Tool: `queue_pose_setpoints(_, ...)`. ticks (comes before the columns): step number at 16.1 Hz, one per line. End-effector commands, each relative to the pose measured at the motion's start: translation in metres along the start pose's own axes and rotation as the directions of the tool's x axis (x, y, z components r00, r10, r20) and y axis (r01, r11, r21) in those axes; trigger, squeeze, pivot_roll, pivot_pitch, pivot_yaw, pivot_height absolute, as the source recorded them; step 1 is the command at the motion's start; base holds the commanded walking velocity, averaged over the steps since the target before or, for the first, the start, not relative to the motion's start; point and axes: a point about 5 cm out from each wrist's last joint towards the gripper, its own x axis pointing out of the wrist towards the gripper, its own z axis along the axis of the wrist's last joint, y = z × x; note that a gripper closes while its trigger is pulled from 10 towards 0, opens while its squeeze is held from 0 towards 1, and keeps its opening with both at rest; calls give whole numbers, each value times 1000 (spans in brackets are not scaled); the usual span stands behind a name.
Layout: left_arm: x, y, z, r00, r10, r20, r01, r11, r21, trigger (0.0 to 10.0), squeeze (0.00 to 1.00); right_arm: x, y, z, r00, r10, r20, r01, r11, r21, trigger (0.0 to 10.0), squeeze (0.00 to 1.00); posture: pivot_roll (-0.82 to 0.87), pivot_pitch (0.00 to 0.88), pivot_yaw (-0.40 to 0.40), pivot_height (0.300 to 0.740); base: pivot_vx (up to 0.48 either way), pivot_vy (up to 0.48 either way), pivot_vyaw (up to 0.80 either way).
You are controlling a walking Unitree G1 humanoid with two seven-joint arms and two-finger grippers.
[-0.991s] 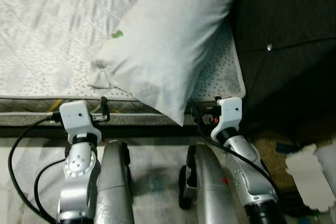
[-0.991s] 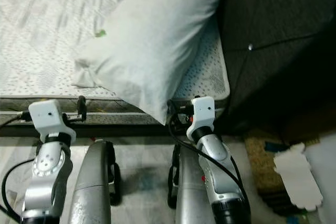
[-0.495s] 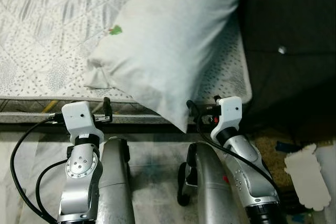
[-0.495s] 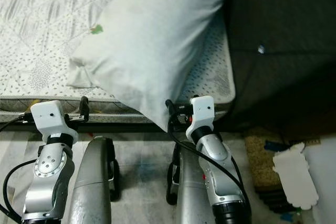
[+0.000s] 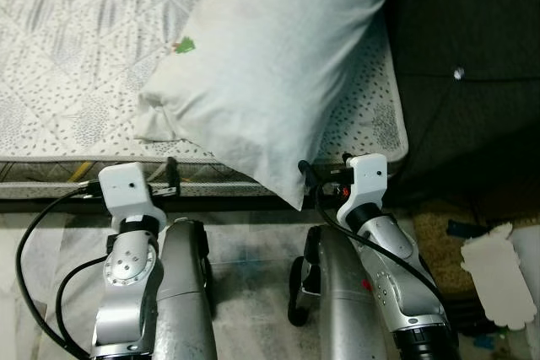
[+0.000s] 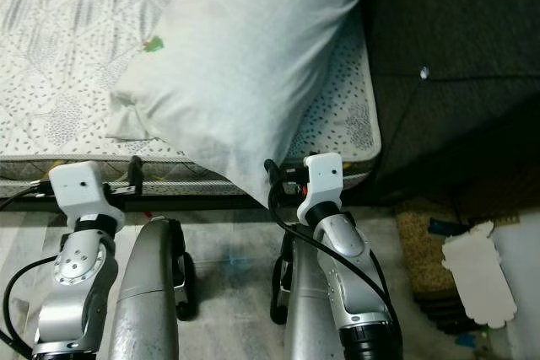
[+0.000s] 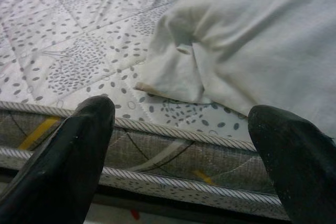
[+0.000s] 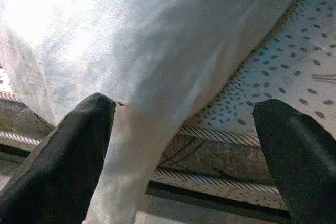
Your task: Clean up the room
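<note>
**Pillow still askew, tidying barely begun**

We stand at the edge of the bed (image 5: 76, 99), both arms raised toward the mattress side. The pillow (image 5: 270, 65) lies crooked on the bed, one corner hanging over the mattress edge just left of our right gripper (image 8: 184, 166). That gripper is spread wide and holds nothing; in its wrist view the overhanging corner sags between the two fingers, touching or nearly touching one of them. Our left gripper (image 7: 178, 156) is spread wide too, empty, pointing at the pillow's bunched near corner from just below the mattress rim.

We judge that nothing of the tidying is visibly finished: the pillow is not yet gripped or squared up. On the floor to our right, a piece of white paper (image 5: 496, 276) lies near some dark clutter, apparently still to be picked up.
</note>
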Motion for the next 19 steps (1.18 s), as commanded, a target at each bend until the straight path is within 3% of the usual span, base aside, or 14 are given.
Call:
queue_pose_setpoints(1, -4, 0, 0, 1000, -4, -5, 4, 1000, -4, 10000, 0, -4, -3, -3, 1000, -17, -15, 17, 1000, 12, 10000, 0, 42, 418, -49, 600, 371, 0, 0)
queue_pose_setpoints(6, -2, 0, 0, 1000, 2, -11, -3, 1000, -9, 10000, 0, -3, -3, -4, 1000, -24, -19, 24, 1000, 16, 10000, 0, 45, 418, -45, 600, 325, 0, 0)
queue_pose_setpoints(11, 0, -1, -1, 1000, 11, -20, -11, 1000, -18, 10000, 0, 0, -2, -5, 1000, -17, -18, 18, 1000, 18, 10000, 0, 53, 408, -46, 596, 0, 0, 0)
queue_pose_setpoints(19, 3, 0, 0, 999, 31, -14, -31, 999, -12, 10000, 0, 3, -2, -5, 1000, 4, -20, -3, 1000, 11, 10000, 0, 56, 382, -45, 523, 0, 0, 0)
